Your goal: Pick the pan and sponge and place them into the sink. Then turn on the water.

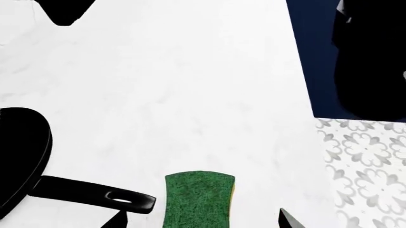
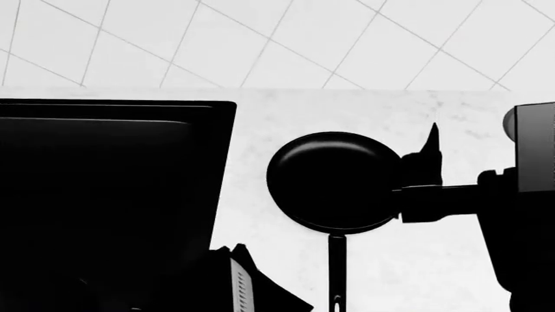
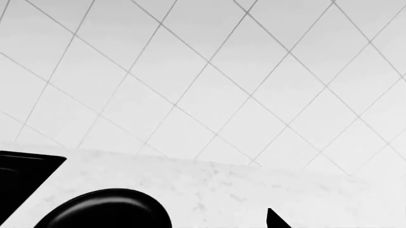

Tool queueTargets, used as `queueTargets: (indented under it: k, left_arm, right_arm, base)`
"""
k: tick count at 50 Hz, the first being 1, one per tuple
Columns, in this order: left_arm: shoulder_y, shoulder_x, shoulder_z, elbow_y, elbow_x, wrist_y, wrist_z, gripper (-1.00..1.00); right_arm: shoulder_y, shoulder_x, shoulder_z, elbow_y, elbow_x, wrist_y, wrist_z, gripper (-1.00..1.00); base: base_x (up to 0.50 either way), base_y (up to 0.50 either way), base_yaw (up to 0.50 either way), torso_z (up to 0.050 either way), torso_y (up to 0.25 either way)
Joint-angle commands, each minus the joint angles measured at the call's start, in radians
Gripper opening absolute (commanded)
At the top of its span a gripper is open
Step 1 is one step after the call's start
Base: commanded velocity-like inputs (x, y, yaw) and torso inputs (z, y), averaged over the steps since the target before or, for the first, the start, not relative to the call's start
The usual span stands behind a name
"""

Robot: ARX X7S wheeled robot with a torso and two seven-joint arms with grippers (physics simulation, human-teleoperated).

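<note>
The green-topped sponge (image 1: pixel 198 199) lies flat on the white counter, a thin yellow layer showing along one side. My left gripper (image 1: pixel 203 221) is open, with a fingertip on each side of the sponge and clear of it. The black pan (image 2: pixel 334 182) sits right of the sink (image 2: pixel 104 195), its handle (image 2: pixel 337 273) pointing toward me; its handle end (image 1: pixel 95 194) lies beside the sponge. My right gripper (image 3: pixel 197 224) hovers open at the pan's right rim, one fingertip (image 2: pixel 431 146) raised. The sponge is hidden in the head view. No water or faucet shows.
The white marble counter (image 1: pixel 190 95) ends at an edge, beyond which are a dark blue cabinet front (image 1: pixel 311 57) and patterned floor tiles (image 1: pixel 364 166). A white tiled wall (image 2: pixel 260 39) backs the counter. My left arm (image 2: pixel 234 279) covers the counter's near part.
</note>
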Motion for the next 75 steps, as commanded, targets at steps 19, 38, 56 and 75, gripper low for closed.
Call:
queueTargets:
  k: [19,38,56,75]
  left_arm:
    - [-0.008,0.045,0.124,-0.149,0.072,0.033,0.028,1.0]
    - [-0.016,0.073,0.178,-0.243,0.114,0.077,0.052,1.0]
    - [0.006,0.067,0.21,-0.233,0.108,0.08,0.053,1.0]
    - [0.006,0.059,0.242,-0.231,0.118,0.076,0.042,1.0]
  right_arm:
    - [-0.034,0.007,0.003,0.0,0.013,-0.017,0.007,1.0]
    - [-0.062,0.016,0.019,-0.002,0.023,-0.031,0.007,1.0]
    - [-0.074,0.014,0.007,0.008,0.022,-0.049,0.013,1.0]
    - [-0.095,0.014,0.014,0.007,0.029,-0.068,0.017,1.0]
  base:
    - [0.0,0.0,0.0,0.0,0.0]
    - [0.0,0.0,0.0,0.0,0.0]
    - [0.0,0.0,0.0,0.0,0.0]
    - [0.0,0.0,0.0,0.0,0.0]
